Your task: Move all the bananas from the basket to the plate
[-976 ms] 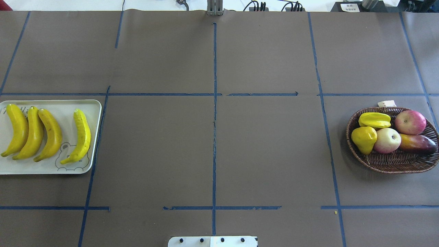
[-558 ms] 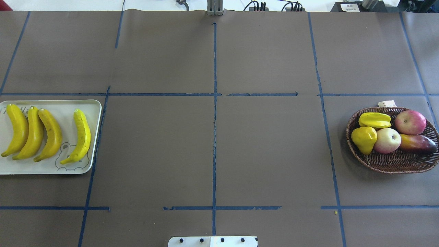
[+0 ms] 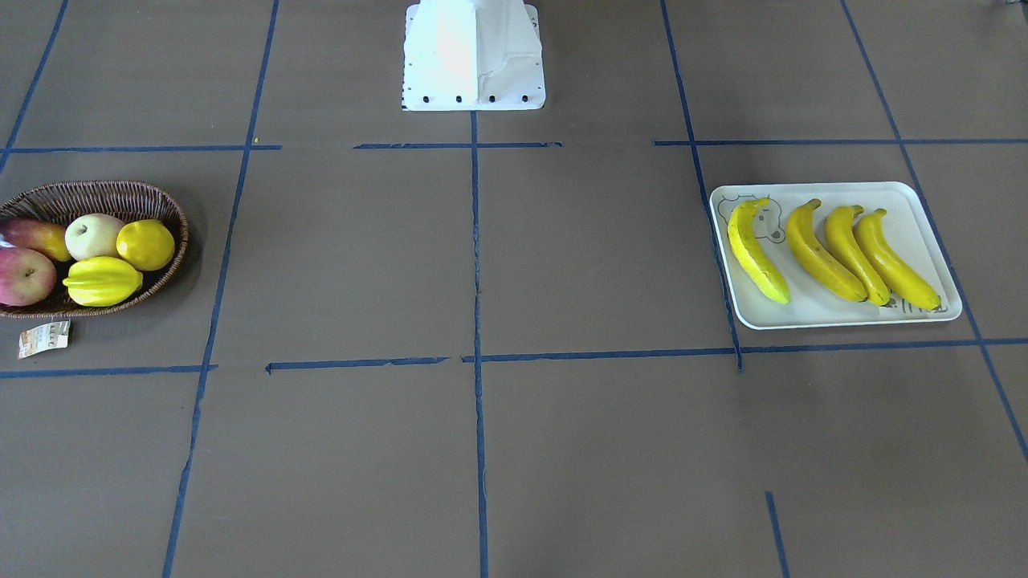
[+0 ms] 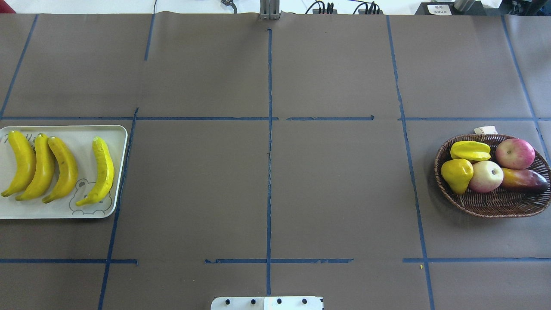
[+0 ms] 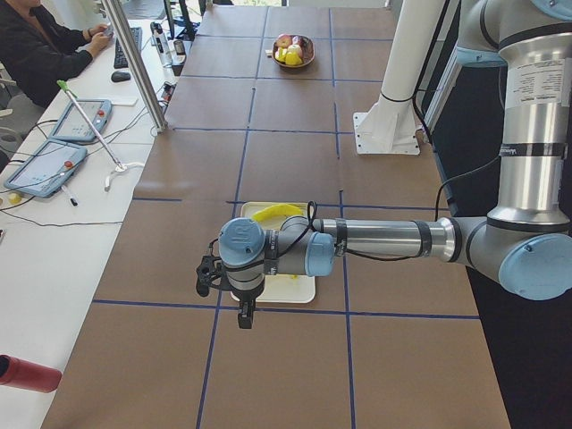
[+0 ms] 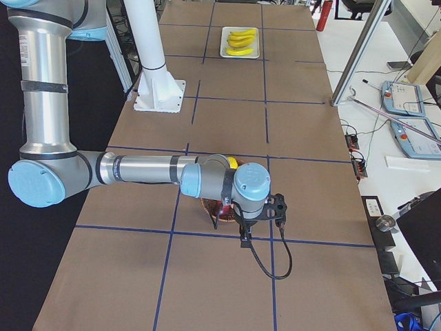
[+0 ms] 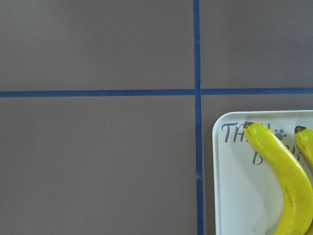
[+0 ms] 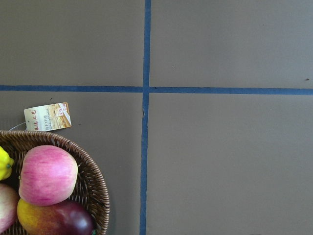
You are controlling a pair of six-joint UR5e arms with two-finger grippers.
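Four yellow bananas [image 4: 64,168] lie side by side on the cream plate [image 4: 82,140] at the table's left, also in the front view [image 3: 819,253] on the plate [image 3: 911,201]. The left wrist view shows two bananas [image 7: 283,171] on the plate's corner [image 7: 234,196]. The wicker basket [image 4: 495,206] at the right holds no banana. My left gripper [image 5: 244,315] hangs beside the plate and my right gripper [image 6: 243,238] beside the basket [image 6: 212,209]. They show only in the side views, so I cannot tell open or shut.
The basket holds a starfruit [image 4: 470,150], a yellow lemon-like fruit [image 4: 457,174], two apples [image 4: 515,153] and a mango [image 4: 523,180]; its paper tag [image 4: 485,129] lies behind it. The white robot base [image 3: 474,56] stands mid-table. A person [image 5: 36,45] sits at a side desk.
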